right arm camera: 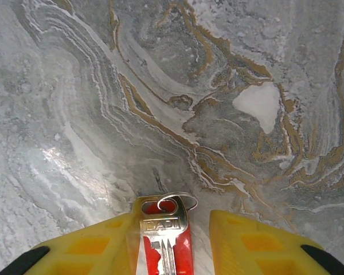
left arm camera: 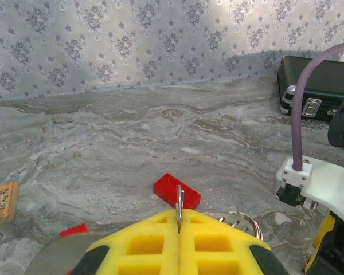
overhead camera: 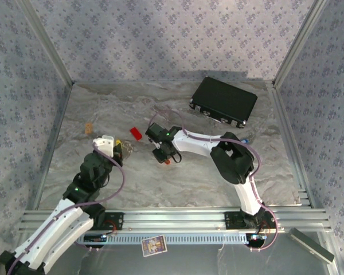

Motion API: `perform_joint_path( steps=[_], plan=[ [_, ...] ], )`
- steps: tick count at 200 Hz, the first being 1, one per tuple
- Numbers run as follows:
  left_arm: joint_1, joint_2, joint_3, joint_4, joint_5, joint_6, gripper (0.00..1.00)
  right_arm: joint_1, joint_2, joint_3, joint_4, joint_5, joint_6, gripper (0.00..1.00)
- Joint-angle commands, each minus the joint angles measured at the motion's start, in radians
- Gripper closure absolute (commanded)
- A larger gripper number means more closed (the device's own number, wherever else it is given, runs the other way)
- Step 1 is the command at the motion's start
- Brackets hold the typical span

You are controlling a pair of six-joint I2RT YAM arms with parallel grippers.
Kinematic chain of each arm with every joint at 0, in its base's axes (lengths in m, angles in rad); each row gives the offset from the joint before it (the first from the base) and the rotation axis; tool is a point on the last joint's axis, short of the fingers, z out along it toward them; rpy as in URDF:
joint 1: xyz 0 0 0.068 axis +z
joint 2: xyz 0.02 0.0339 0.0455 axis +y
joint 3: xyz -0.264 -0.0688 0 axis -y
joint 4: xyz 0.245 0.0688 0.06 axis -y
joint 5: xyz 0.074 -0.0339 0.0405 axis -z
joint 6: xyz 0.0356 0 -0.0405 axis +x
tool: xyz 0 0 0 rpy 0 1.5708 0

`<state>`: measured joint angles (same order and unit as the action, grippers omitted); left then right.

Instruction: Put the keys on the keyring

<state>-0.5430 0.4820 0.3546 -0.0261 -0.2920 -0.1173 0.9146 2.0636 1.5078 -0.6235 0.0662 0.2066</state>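
The silver-headed key lies between the fingers of my right end effector. Its long axis runs along the fingers, and the end carrying a small wire ring points away from my wrist. Those jaws stand part-way apart. The key touches one finger, with a clear gap to the other, so nothing clamps it.

The keyring is at my left end effector, which is closed tight on it. A thin metal loop stands upright out of the pinched pads. I take that loop for the ring's rim, though its lower part is cut off below the fingers in the wrist view.

From above, the ring lies to the left of the key. The left end effector and right end effector sit near each other but apart at mid-worktop. My right arm is the one at the key and my left presents the loop. I judge the coming move turns on bringing the key's ringed end across that gap, in line with the upright loop.

A flat red piece lies just behind the loop. The worktop is smooth grey marbling with tan veins. A black box sits at its far right, well clear, and patterned cloth walls close the cell in.
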Motion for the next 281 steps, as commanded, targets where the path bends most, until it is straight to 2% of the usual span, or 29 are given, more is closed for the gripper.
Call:
perform_joint_path(
  steps=[1, 49, 114, 136, 161, 176, 195, 215, 238, 281],
  plan=[
    [0.003, 0.008, 0.048, 0.052, 0.045, 0.004, 1.00, 0.006, -0.008, -0.014, -0.061, 0.032, 0.025, 0.64],
    [0.003, 0.098, 0.079, 0.082, 0.187, 0.011, 1.00, -0.008, -0.106, -0.145, -0.079, 0.048, 0.039, 0.66],
    [0.002, 0.214, 0.100, 0.149, 0.299, 0.029, 1.00, -0.020, -0.278, -0.338, -0.085, 0.081, 0.109, 0.67],
    [0.002, 0.240, 0.106, 0.171, 0.321, 0.034, 1.00, -0.009, -0.325, -0.356, -0.070, 0.080, 0.131, 0.67],
    [0.002, 0.254, 0.108, 0.176, 0.327, 0.032, 1.00, 0.002, -0.368, -0.340, -0.062, 0.106, 0.214, 0.63],
    [0.001, 0.258, 0.103, 0.179, 0.329, 0.030, 1.00, 0.000, -0.389, -0.339, -0.047, 0.127, 0.344, 0.60],
    [0.001, 0.257, 0.098, 0.183, 0.327, 0.030, 1.00, -0.001, -0.386, -0.337, -0.024, 0.137, 0.525, 0.58],
    [0.001, 0.257, 0.097, 0.188, 0.329, 0.027, 1.00, 0.005, -0.348, -0.326, 0.062, 0.087, 0.598, 0.58],
    [0.002, 0.255, 0.103, 0.180, 0.329, 0.030, 1.00, 0.013, -0.280, -0.252, 0.102, 0.035, 0.608, 0.58],
    [0.000, 0.244, 0.100, 0.175, 0.321, 0.031, 1.00, 0.010, -0.187, -0.152, 0.096, 0.020, 0.538, 0.58]
  ],
)
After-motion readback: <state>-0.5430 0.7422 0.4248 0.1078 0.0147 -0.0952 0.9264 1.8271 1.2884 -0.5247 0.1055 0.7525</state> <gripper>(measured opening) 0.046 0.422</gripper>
